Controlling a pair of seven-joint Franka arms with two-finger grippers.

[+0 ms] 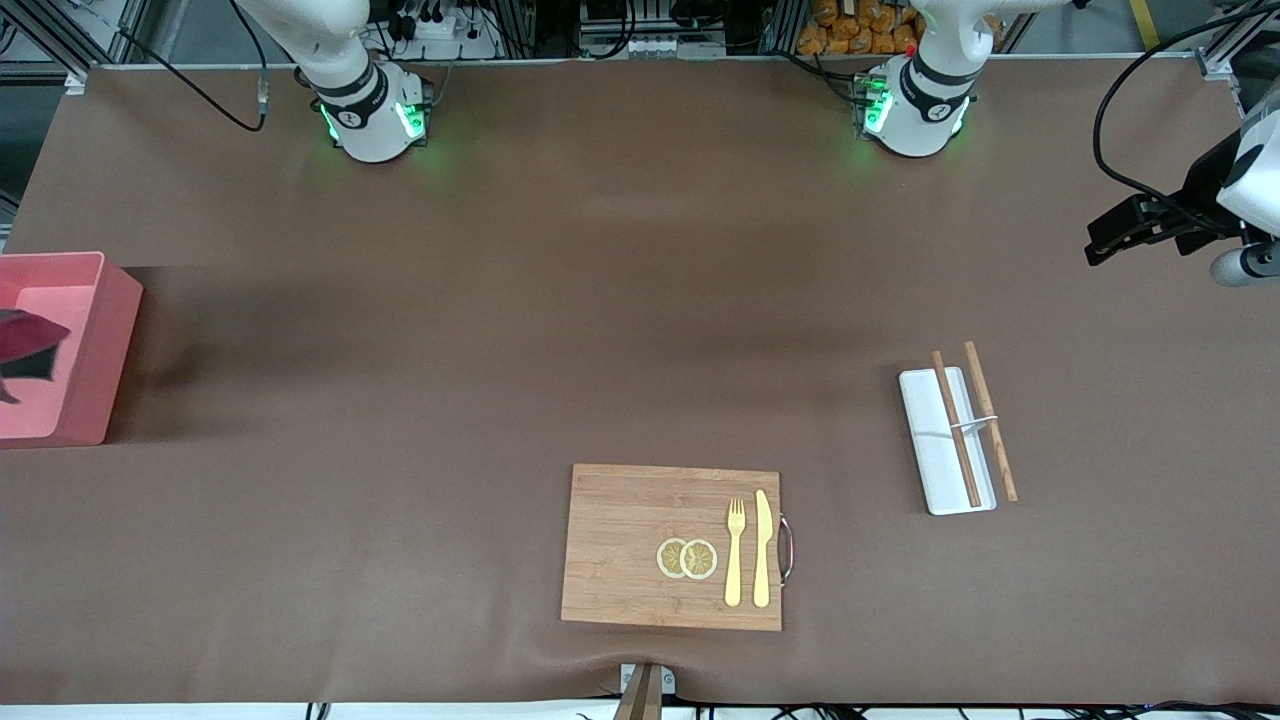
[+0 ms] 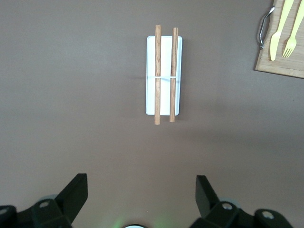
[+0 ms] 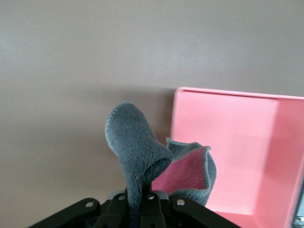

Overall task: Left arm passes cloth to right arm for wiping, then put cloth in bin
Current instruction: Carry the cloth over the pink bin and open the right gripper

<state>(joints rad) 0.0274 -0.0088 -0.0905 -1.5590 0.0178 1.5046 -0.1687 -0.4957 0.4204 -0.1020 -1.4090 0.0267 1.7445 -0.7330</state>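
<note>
My right end effector (image 3: 142, 209) is clenched on the cloth (image 3: 142, 152) above the pink bin (image 1: 95, 340), so I judge only the drop remains, while my left end effector (image 2: 141, 199) waits released over the bench (image 1: 500, 300).

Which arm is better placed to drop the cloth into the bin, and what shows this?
The right arm. Its gripper is shut on the cloth, over the pink bin. The left gripper hangs open and empty above the white tray, at the table's opposite end.
</note>
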